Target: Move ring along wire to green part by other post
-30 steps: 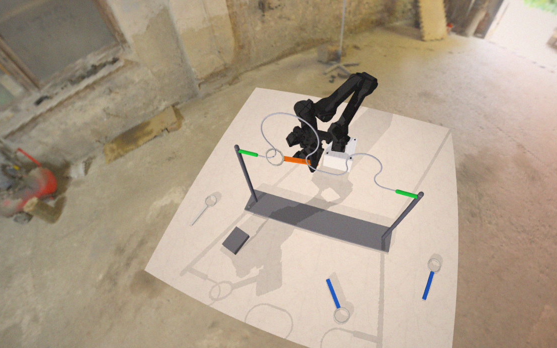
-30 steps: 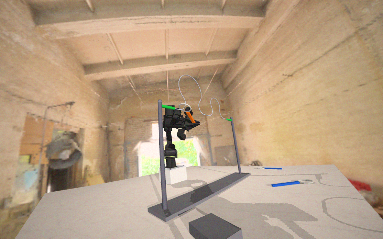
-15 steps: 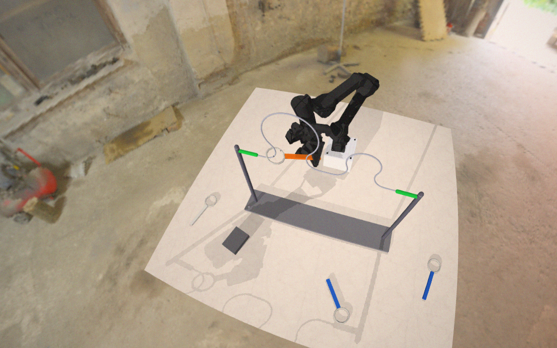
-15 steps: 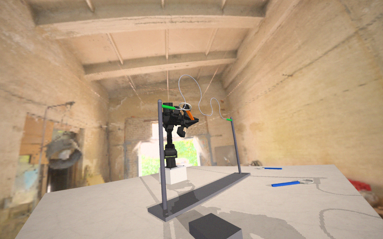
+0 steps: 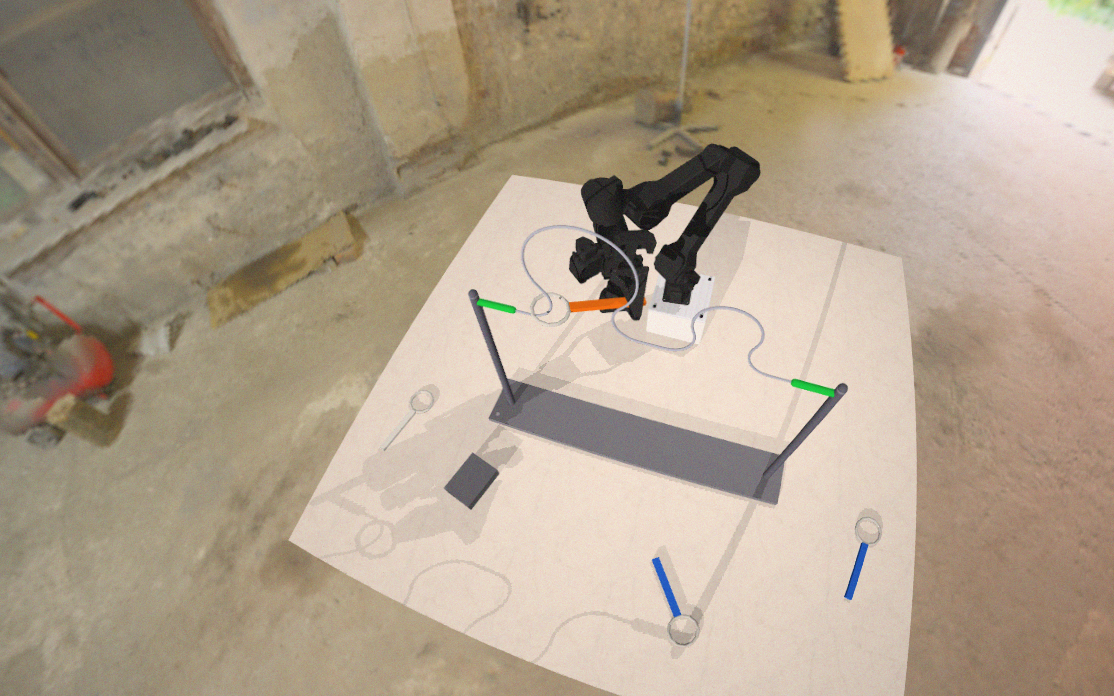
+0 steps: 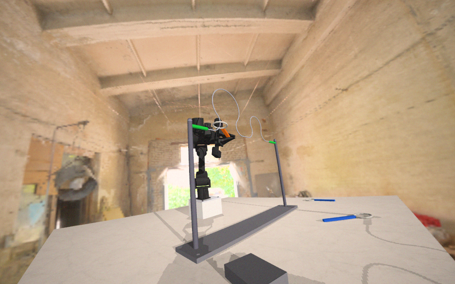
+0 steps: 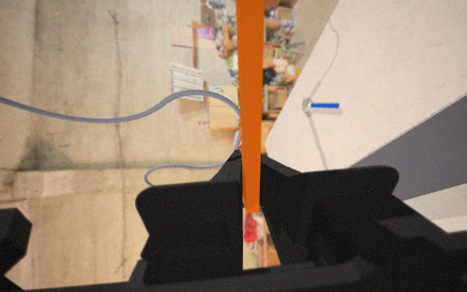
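Note:
My gripper [image 5: 630, 306] [image 6: 232, 136] [image 7: 243, 154] is shut on the orange handle [image 5: 594, 305] [image 6: 225, 132] [image 7: 250, 84], near its far end. The ring [image 5: 551, 324] [image 6: 220, 122] is around the thin grey wire [image 5: 560, 226] [image 6: 239, 109] [image 7: 108, 121], just beyond the left green part [image 5: 496, 306] [image 6: 199, 127], where the wire bends upward into the tall loop. In the exterior view the ring lies nearly flat. I cannot tell whether ring and wire touch. The right green part [image 5: 812, 387] [image 6: 272, 142] is at the far post [image 5: 803, 434] [image 6: 279, 172]. The ring is outside the wrist view.
The left post [image 5: 492, 350] [image 6: 192, 183] and far post stand on a dark base plate [image 5: 639, 440] [image 6: 239, 227]. A dark block [image 5: 471, 480] [image 6: 254, 268] lies nearby. Two blue-handled rings and a pale one lie on the table. In the top view the wire's loop crosses over my gripper.

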You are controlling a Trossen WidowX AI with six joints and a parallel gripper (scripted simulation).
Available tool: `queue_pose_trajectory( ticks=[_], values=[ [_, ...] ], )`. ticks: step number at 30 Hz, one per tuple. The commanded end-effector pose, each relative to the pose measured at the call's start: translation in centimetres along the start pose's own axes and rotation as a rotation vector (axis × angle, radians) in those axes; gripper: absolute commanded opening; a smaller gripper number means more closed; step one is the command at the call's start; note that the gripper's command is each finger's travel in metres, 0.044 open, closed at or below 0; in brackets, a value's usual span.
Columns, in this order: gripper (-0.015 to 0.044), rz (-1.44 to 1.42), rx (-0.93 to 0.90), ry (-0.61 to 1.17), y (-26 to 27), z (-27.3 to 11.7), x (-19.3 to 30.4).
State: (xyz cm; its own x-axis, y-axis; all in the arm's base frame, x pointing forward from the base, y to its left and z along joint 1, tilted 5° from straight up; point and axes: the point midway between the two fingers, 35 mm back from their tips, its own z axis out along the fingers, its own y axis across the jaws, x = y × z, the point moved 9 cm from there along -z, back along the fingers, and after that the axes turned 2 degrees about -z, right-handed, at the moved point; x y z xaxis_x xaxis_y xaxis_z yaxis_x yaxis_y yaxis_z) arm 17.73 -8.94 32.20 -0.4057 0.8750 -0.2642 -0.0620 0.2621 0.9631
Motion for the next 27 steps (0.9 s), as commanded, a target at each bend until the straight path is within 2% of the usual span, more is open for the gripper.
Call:
queue_pose_trajectory(
  ticks=[1, 27],
  values=[
    [-0.0150, 0.014, -0.020, 0.003, 0.8, -0.1, 0.0],
    [-0.0150, 0.269, -0.154, 0.004, 3.9, -0.4, -0.6]
  ],
)
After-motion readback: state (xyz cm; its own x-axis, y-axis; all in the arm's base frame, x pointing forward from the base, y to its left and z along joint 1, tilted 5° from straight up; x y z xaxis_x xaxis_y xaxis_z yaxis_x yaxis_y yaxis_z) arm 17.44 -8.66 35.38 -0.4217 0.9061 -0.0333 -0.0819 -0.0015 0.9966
